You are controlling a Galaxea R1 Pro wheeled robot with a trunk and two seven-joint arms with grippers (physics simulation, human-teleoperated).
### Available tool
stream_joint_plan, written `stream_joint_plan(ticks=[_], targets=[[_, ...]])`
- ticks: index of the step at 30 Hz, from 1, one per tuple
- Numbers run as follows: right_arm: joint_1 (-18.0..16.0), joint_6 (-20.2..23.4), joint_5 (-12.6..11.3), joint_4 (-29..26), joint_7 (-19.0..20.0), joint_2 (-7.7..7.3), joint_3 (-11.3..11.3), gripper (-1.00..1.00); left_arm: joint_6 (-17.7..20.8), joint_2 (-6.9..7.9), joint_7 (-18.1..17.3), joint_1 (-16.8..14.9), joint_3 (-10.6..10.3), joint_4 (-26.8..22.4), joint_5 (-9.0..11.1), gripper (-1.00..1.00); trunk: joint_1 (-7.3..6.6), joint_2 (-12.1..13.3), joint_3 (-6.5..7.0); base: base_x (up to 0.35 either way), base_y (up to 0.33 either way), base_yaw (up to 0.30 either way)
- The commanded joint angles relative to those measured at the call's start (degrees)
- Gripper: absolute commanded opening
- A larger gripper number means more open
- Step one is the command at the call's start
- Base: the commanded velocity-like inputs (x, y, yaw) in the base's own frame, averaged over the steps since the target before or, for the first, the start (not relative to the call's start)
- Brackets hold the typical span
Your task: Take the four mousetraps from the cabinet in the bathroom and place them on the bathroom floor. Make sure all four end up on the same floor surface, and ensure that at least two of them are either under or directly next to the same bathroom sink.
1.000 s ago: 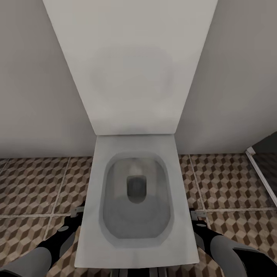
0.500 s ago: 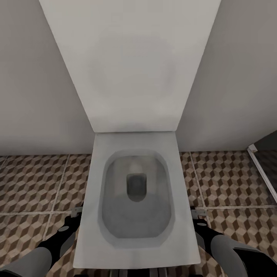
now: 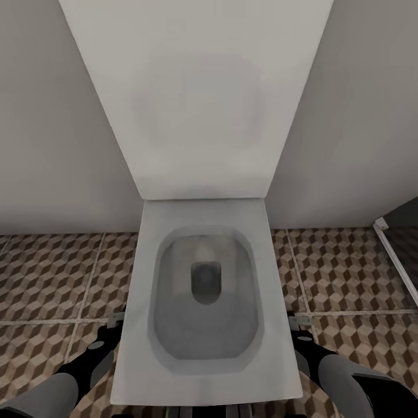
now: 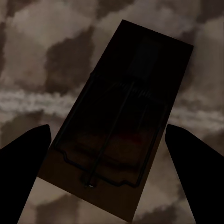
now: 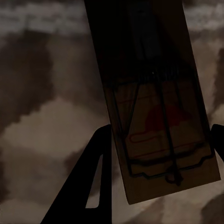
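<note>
Between each tool's fingers, one mousetrap: left tool (image 4: 109, 135) and right tool (image 5: 158, 140) (two mousetraps, grip unclear).

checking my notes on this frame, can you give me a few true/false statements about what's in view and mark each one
1. The toilet lid is raised. True.
2. The floor is plain white tile. False: it has a brown and beige cube pattern.
3. A mousetrap sits between the left gripper's fingertips. True.
4. The right wrist view shows a bar of soap. False: it shows another mousetrap by the right gripper.
5. The two arms sit either side of the toilet. True.
</note>
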Motion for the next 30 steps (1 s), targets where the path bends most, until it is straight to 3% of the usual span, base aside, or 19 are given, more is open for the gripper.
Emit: stream_joint_plan(ticks=[1, 28, 29, 30], targets=[[-0.02, -0.2, -0.12, 0.81, -0.41, -0.01, -0.96, -1.0, -0.16, 0.04, 0.36, -0.02, -0.5, -0.04, 0.33, -1.0, 0.01, 0.0, -0.04, 0.0, 0.0, 0.0], [-0.02, 0.48, -0.12, 0.81, -0.41, 0.15, -0.96, -1.0, -0.23, 0.04, 0.33, -0.02, -0.5, -0.09, 0.25, -1.0, 0.01, 0.0, -0.04, 0.0, 0.0, 0.0], [-0.02, 0.55, -0.12, 0.81, -0.41, 0.15, -0.96, 1.0, -0.23, 0.04, 0.34, -0.02, -0.5, -0.09, 0.25, -1.0, 0.01, 0.0, -0.04, 0.0, 0.0, 0.0], [-0.02, 0.84, -0.12, 0.81, -0.41, 0.15, -0.96, 1.0, -0.23, 0.04, 0.36, -0.02, -0.5, -0.09, 0.26, -1.0, 0.01, 0.0, -0.04, 0.0, 0.0, 0.0]])
